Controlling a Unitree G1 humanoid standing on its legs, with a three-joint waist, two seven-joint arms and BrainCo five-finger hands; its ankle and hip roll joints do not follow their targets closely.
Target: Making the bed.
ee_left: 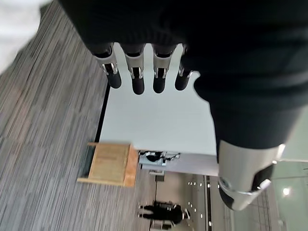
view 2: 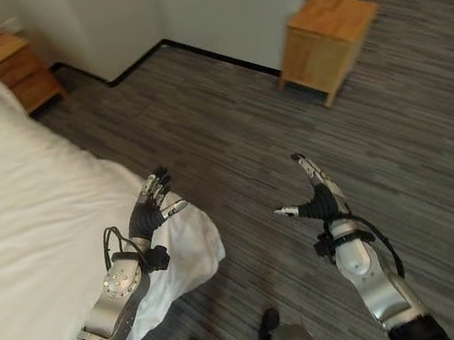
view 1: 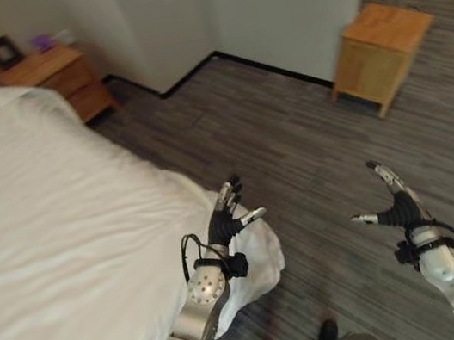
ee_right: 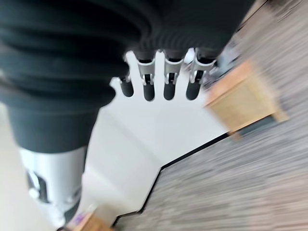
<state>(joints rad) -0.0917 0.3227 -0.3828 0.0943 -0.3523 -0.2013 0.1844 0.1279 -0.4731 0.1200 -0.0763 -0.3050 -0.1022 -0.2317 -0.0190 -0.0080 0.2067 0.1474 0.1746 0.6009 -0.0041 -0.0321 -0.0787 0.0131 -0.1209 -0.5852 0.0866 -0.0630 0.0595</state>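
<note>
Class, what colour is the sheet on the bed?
White: the bed sheet shows best in the left eye view.

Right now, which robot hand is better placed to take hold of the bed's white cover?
The left robot hand: it hangs open over the white cover's corner. The right robot hand, also open, is over bare carpet.

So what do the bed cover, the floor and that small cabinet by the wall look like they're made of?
Bed cover: white woven fabric, matt, with soft folds at the hanging corner; probably cotton. Floor: looks like low-pile carpet, streaked grey, no shine. Small cabinet: light wood or wood veneer, smooth satin surface with faint grain.
</note>
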